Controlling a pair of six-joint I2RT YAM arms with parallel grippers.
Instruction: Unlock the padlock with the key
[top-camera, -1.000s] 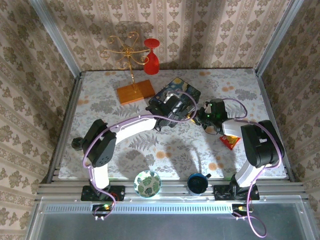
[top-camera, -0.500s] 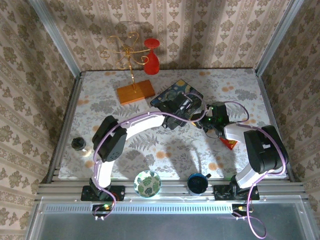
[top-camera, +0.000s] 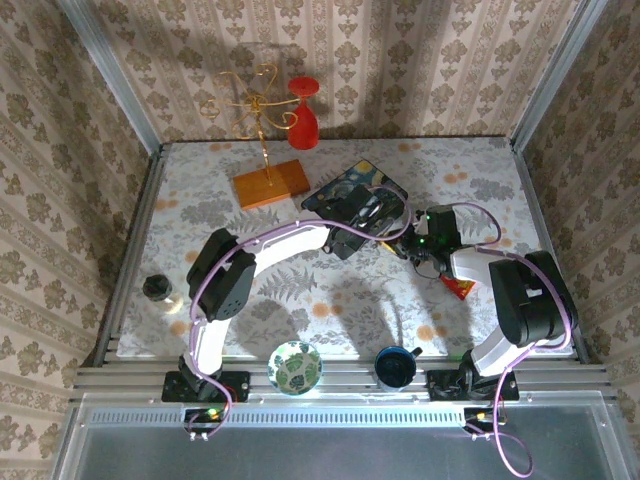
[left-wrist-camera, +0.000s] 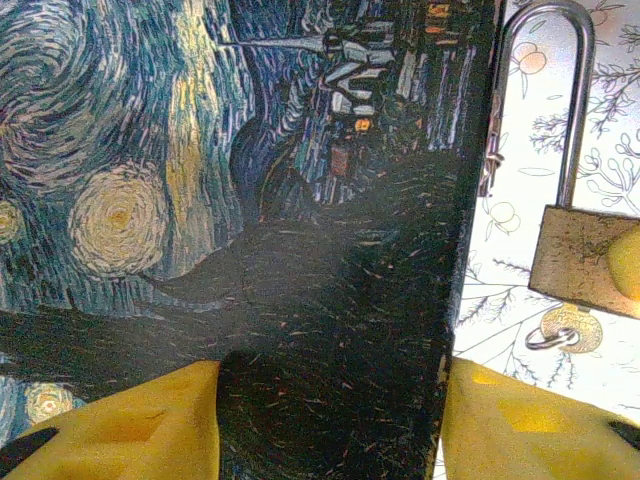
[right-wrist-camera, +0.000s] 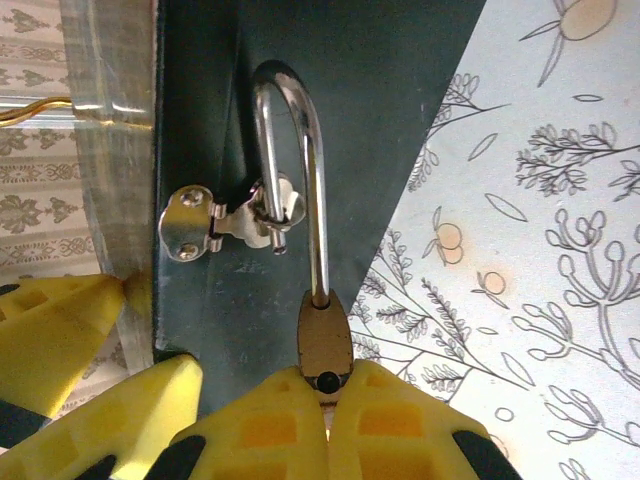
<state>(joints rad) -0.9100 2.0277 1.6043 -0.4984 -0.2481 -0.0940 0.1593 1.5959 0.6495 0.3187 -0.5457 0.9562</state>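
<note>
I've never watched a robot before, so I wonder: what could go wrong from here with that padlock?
One: the right gripper pinches only the end of the padlock body, so it might slip free. Two: the shackle is threaded through the hasp on the blue box, so a tug could drag the box unless the left gripper steadies it.

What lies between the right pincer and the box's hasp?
The padlock: in the right wrist view its brassy body sits at the right pincer, its shackle running up through the hasp.
</note>
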